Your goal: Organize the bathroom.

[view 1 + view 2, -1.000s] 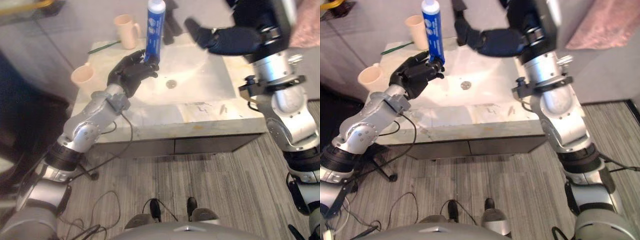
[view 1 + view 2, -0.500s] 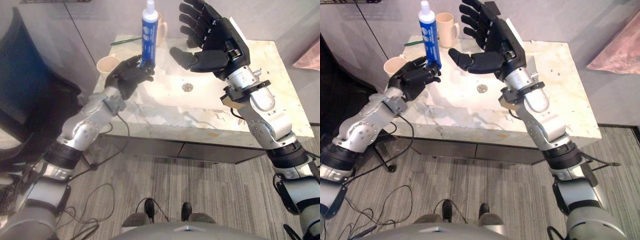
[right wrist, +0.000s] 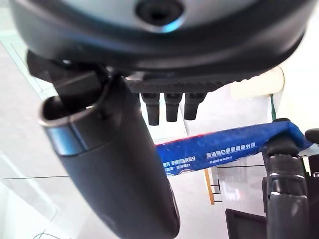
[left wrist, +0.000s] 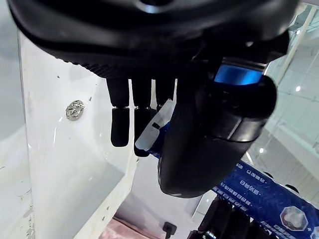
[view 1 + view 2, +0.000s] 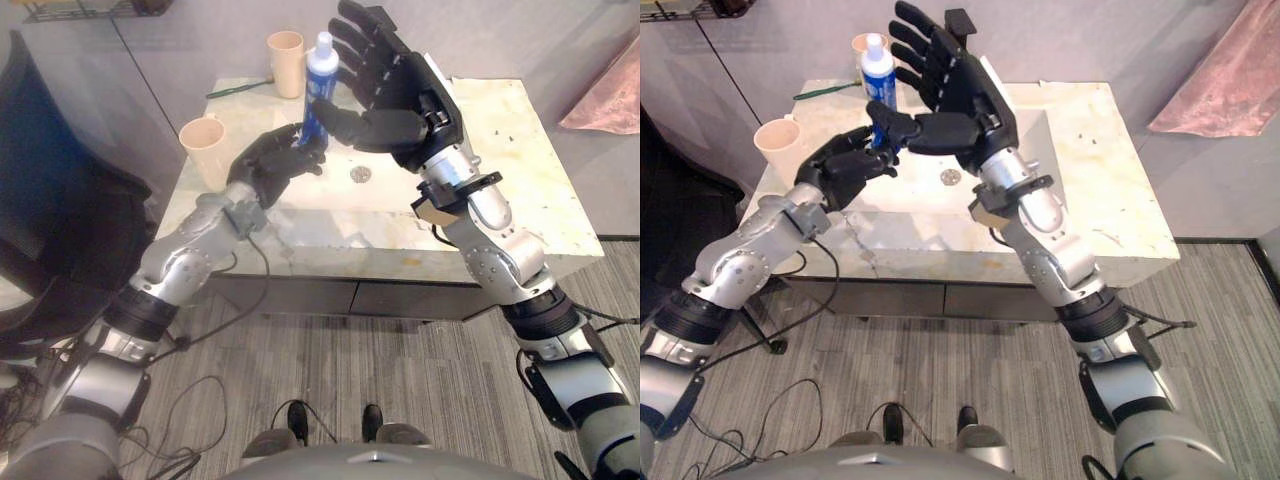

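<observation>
A blue toothpaste tube (image 5: pixel 320 78) with a white cap stands upright over the sink, and my left hand (image 5: pixel 272 168) is shut on its lower end. My right hand (image 5: pixel 398 88) is open just right of the tube, fingers straight and spread behind it, thumb reaching across low in front of it. In the left wrist view the tube (image 4: pixel 261 193) runs out past the curled fingers. In the right wrist view the tube (image 3: pixel 224 148) lies across beyond the straight fingers (image 3: pixel 172 107), with the left hand's fingers round its far end.
The marble counter (image 5: pixel 520 180) has a sunken basin with a drain (image 5: pixel 360 175). A peach cup (image 5: pixel 205 148) stands at its left edge, another cup (image 5: pixel 285 50) at the back beside a green toothbrush (image 5: pixel 238 88). A black chair (image 5: pixel 50 210) is at the left, pink cloth (image 5: pixel 605 95) at the right.
The camera has shifted. My right hand has come in from the right to sit close against the tube, its thumb now across it. The left hand keeps its hold on the tube.
</observation>
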Controlling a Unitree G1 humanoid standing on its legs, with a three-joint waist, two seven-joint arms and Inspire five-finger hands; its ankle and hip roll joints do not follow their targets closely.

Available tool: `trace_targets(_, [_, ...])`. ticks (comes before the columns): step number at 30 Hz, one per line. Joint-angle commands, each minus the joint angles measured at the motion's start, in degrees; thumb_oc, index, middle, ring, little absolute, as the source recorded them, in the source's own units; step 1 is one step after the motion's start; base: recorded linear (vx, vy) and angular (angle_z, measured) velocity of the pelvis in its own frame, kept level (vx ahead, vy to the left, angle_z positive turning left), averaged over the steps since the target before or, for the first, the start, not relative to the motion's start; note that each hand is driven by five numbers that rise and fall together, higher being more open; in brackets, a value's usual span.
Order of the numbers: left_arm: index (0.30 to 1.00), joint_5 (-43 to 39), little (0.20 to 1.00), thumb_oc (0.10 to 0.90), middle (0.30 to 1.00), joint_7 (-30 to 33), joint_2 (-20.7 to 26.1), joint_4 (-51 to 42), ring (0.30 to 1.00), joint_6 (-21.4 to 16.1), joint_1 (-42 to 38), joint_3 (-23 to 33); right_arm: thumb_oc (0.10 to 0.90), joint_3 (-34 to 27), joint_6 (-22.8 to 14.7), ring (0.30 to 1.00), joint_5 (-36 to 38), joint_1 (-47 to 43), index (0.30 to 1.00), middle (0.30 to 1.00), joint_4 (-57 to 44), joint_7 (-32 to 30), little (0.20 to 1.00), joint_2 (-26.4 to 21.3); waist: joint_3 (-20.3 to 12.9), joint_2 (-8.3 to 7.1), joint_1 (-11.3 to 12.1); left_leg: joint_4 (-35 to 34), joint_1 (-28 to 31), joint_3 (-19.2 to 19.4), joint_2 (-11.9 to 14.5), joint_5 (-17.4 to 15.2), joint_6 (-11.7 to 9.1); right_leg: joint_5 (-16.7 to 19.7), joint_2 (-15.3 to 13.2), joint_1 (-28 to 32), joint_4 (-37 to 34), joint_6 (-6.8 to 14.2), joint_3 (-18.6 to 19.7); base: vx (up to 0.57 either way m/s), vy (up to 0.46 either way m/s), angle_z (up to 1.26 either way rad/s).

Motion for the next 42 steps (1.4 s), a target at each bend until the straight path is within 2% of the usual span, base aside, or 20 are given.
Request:
trace_targets(1, [0.3,-0.98,0.3,0.4,0.3,-2.22,-1.96,3.95,0.3,-5.91,-12.33,1.93,0.8,0.37,-4.3,0.9,1.71,-10.64,0.9,0.9,1.89,-0.61,0.9,1.8,-8.13,-0.15,0.39,-0.11,3.19,3.49,-3.42,-5.25,1.88,-2.67,2.34,-1.37,2.58,3.82,2.59,0.0,0.0,0.0])
trace_targets(2, [0.3,-1.1,0.3,0.4,0.3,-2.11,-1.86,4.07,0.3,-5.81,-12.43,1.95,0.8,0.5,-4.29,0.9,1.56,-10.92,0.9,0.9,2.11,-0.64,0.9,1.89,-8.18,-0.1,0.43,-0.1,3.18,3.46,-3.41,-5.21,1.88,-2.67,2.35,-1.35,2.59,3.79,2.6,0.0,0.0,0.0])
trace_targets(3, [0.3,-1.12,0.3,0.4,0.3,-2.09,-1.81,4.26,0.3,-5.8,-12.52,1.95,0.693,0.62,-4.38,0.74,1.62,-11.21,0.74,0.74,2.34,-0.69,0.74,1.91,-8.2,-0.06,0.42,-0.11,3.21,3.46,-3.39,-5.22,1.88,-2.67,2.36,-1.35,2.61,3.77,2.61,0.0,0.0,0.0])
trace_targets(4, [0.3,-0.97,0.3,0.4,0.3,-1.99,-1.72,4.59,0.3,-6.01,-12.58,1.93,0.668,0.69,-4.48,0.702,1.71,-11.52,0.702,0.702,2.56,-0.71,0.702,1.88,-8.23,0.03,0.37,-0.13,3.26,3.45,-3.37,-5.25,1.87,-2.68,2.39,-1.37,2.68,3.77,2.65,0.0,0.0,0.0])
trace_targets(9, [0.3,-0.68,0.3,0.4,0.3,-1.26,-1.04,4.77,0.3,-6.26,-12.58,2.54,0.615,0.38,-4.21,0.622,1.33,-11.52,0.622,0.622,2.31,-0.82,0.622,1.58,-8.37,0.26,0.31,-0.14,3.28,3.34,-3.28,-5.26,1.77,-2.65,2.38,-1.31,2.7,3.8,2.69,0.0,0.0,0.0])
trace_targets(10, [0.3,-0.73,0.3,0.4,0.3,-0.97,-0.77,4.68,0.3,-6.12,-12.53,2.9,0.595,0.15,-4.18,0.592,1.2,-11.33,0.592,0.592,2.04,-0.65,0.592,1.35,-8.4,0.32,0.27,-0.14,3.26,3.34,-3.29,-5.25,1.76,-2.67,2.38,-1.35,2.74,3.8,2.68,0.0,0.0,0.0])
trace_targets(11, [0.3,-0.85,0.3,0.4,0.3,-1.31,-0.39,4.68,0.3,-6.11,-11.96,3.5,0.53,-0.29,-3.77,0.495,0.79,-10.88,0.495,0.495,1.26,-0.54,0.495,0.97,-8.33,0.43,0.26,-0.14,3.24,3.35,-3.28,-5.23,1.76,-2.7,2.36,-1.41,2.85,3.77,2.6,0.0,0.0,0.0])
trace_targets(12, [0.3,-1.01,0.3,0.4,0.3,-1.42,-0.33,4.67,0.3,-6.06,-11.84,3.61,0.516,-0.38,-3.65,0.474,0.84,-10.78,0.474,0.474,1.08,-0.5,0.474,0.9,-8.32,0.46,0.25,-0.14,3.24,3.36,-3.28,-5.22,1.75,-2.7,2.36,-1.42,2.87,3.77,2.59,0.0,0.0,0.0])
trace_targets(13, [0.3,-1.26,0.3,0.4,0.3,-1.42,-0.21,4.6,0.3,-5.96,-11.65,3.8,0.535,-0.54,-3.59,0.502,1.14,-10.59,0.502,0.502,0.86,-0.23,0.502,0.73,-8.32,0.51,0.23,-0.14,3.26,3.34,-3.28,-5.17,1.74,-2.69,2.37,-1.42,2.9,3.76,2.59,0.0,0.0,0.0])
trace_targets(14, [0.3,-1.06,0.3,0.4,0.3,-1.19,-0.29,4.38,0.3,-5.88,-11.39,3.92,0.595,-0.75,-3.44,0.592,1.59,-10.34,0.592,0.592,0.67,0.15,0.592,0.77,-8.32,0.57,0.21,-0.13,3.23,3.31,-3.29,-5.13,1.76,-2.68,2.37,-1.46,2.91,3.73,2.62,0.0,0.0,0.0])
trace_targets(15, [0.3,-1.17,0.3,0.4,0.3,-1.33,-0.35,4.39,0.3,-5.85,-11.32,3.95,0.569,-0.81,-3.31,0.554,1.56,-10.37,0.554,0.554,0.75,0.21,0.554,0.8,-8.32,0.58,0.23,-0.12,3.22,3.28,-3.29,-5.11,1.77,-2.67,2.36,-1.45,2.88,3.71,2.6,0.0,0.0,0.0])
trace_targets(16, [0.3,-1.15,0.3,0.4,0.3,-1.44,-0.41,4.49,0.3,-5.85,-11.28,4.0,0.519,-0.8,-3.22,0.479,1.65,-10.49,0.479,0.479,0.95,0.14,0.479,0.87,-8.3,0.58,0.26,-0.11,3.22,3.25,-3.28,-5.08,1.78,-2.65,2.36,-1.45,2.87,3.68,2.57,0.0,0.0,0.0])
trace_targets(20, [0.3,-0.41,0.3,0.4,0.3,-1.63,-1.16,4.76,0.3,-6.17,-10.99,3.85,0.519,-0.21,-2.83,0.479,0.87,-10.89,0.479,0.479,1.79,0.07,0.479,1.66,-8.28,0.61,0.45,-0.11,3.22,3.11,-3.24,-4.99,1.77,-2.63,2.28,-1.41,2.89,3.59,2.43,0.0,0.0,0.0])
trace_targets(23, [0.3,-0.36,0.3,0.4,0.3,-1.6,-1.16,4.71,0.3,-6.03,-11.02,3.84,0.455,0.0,-2.69,0.382,0.77,-11.06,0.382,0.382,1.86,-0.15,0.382,1.86,-8.3,0.58,0.59,-0.11,3.16,2.97,-3.27,-4.94,1.76,-2.62,2.22,-1.33,2.79,3.59,2.29,0.0,0.0,0.0])
trace_targets(24, [0.3,-0.29,0.3,0.4,0.3,-1.61,-1.18,4.72,0.3,-6.01,-11.01,3.83,0.455,0.05,-2.67,0.382,0.7,-11.09,0.382,0.382,1.83,-0.27,0.382,1.89,-8.31,0.58,0.6,-0.12,3.15,2.96,-3.27,-4.94,1.76,-2.62,2.22,-1.32,2.78,3.59,2.29,0.0,0.0,0.0])
trace_targets(25, [0.3,-0.07,0.3,0.4,0.3,-1.54,-1.19,4.81,0.3,-6.05,-11.0,3.78,0.4,0.12,-3.02,0.3,0.39,-11.2,0.3,0.3,2.02,-0.39,0.3,1.84,-8.3,0.56,0.62,-0.13,3.13,2.95,-3.26,-4.86,1.7,-2.53,2.19,-1.3,2.71,3.65,2.25,0.0,0.0,0.0])
trace_targets(30, [0.307,0.04,0.307,0.405,0.307,-1.67,-0.89,4.94,0.307,-5.74,-11.31,3.59,0.4,-0.28,-3.78,0.3,0.02,-11.55,0.3,0.3,2.05,-1.13,0.3,1.45,-8.45,0.53,0.59,-0.14,3.06,2.9,-3.2,-4.76,1.55,-2.27,2.21,-1.33,2.53,3.75,2.2,0.0,0.0,0.0])
trace_targets(33, [0.606,0.44,0.606,0.604,0.606,-1.76,-0.64,4.94,0.606,-5.35,-11.31,3.69,0.4,-0.71,-4.43,0.3,0.08,-11.77,0.3,0.3,2.04,-1.23,0.3,0.73,-8.5,0.53,0.57,-0.14,3.03,2.95,-3.13,-4.71,1.47,-2.14,2.21,-1.37,2.48,3.8,2.11,0.0,0.0,0.0])
trace_targets(35, [0.9,0.82,0.9,0.8,0.9,-2.13,-0.57,4.9,0.9,-5.0,-11.27,3.67,0.4,-1.03,-4.92,0.3,-0.1,-11.99,0.3,0.3,2.08,-1.33,0.3,0.42,-8.56,0.47,0.59,-0.14,3.03,2.87,-3.14,-4.68,1.43,-2.11,2.21,-1.35,2.48,3.85,2.11,0.0,0.0,0.0])
trace_targets(42, [0.9,1.32,0.9,0.8,0.9,-3.52,0.81,3.0,0.9,-3.48,-10.21,4.94,0.4,-2.6,-7.04,0.3,-0.96,-12.85,0.3,0.3,1.54,-2.84,0.3,-1.75,-8.71,0.43,1.14,-0.14,2.84,2.16,-3.21,-4.62,1.37,-2.09,2.04,-1.35,2.49,3.9,1.7,0.0,0.001,0.0])
